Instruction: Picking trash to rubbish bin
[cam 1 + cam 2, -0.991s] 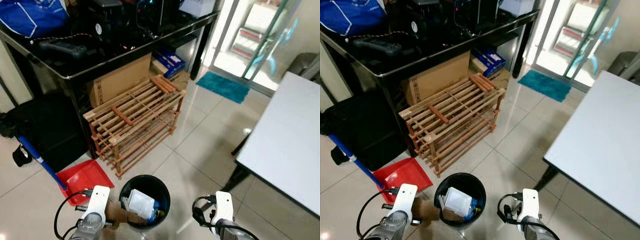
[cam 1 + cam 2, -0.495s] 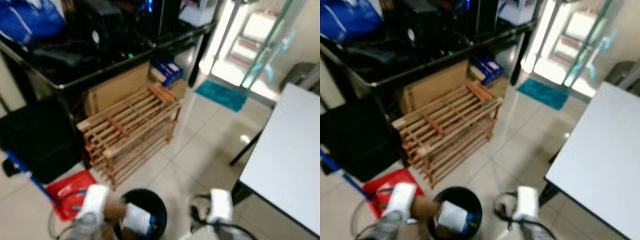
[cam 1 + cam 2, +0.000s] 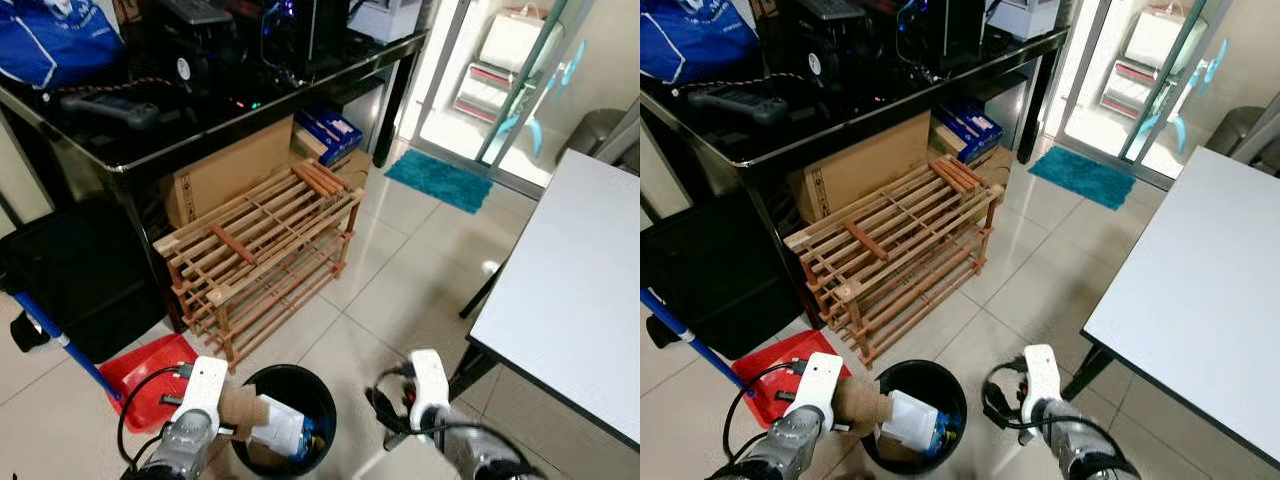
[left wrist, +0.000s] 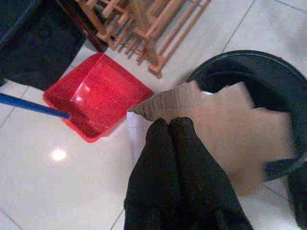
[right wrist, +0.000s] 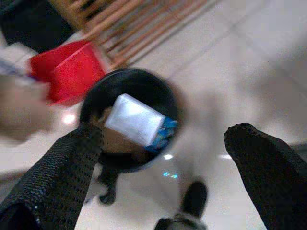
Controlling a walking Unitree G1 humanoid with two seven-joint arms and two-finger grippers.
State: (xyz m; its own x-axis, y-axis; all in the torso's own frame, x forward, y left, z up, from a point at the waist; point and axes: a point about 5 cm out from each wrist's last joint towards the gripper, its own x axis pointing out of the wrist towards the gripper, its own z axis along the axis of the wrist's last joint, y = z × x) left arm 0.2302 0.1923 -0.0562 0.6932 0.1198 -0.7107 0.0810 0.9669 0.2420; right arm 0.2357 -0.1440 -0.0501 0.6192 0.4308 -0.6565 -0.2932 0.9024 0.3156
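While the left tool (image 4: pixel 169 125) is clamped on a torn cardboard piece (image 4: pixel 225 129) over the black bin's rim (image 4: pixel 249 57), the right tool (image 5: pixel 163 143) hangs spread apart beside it.

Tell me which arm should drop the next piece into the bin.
Left. The left gripper is shut on the cardboard piece, which overhangs the rim of the black bin. The right gripper is open and holds nothing, beside the bin.
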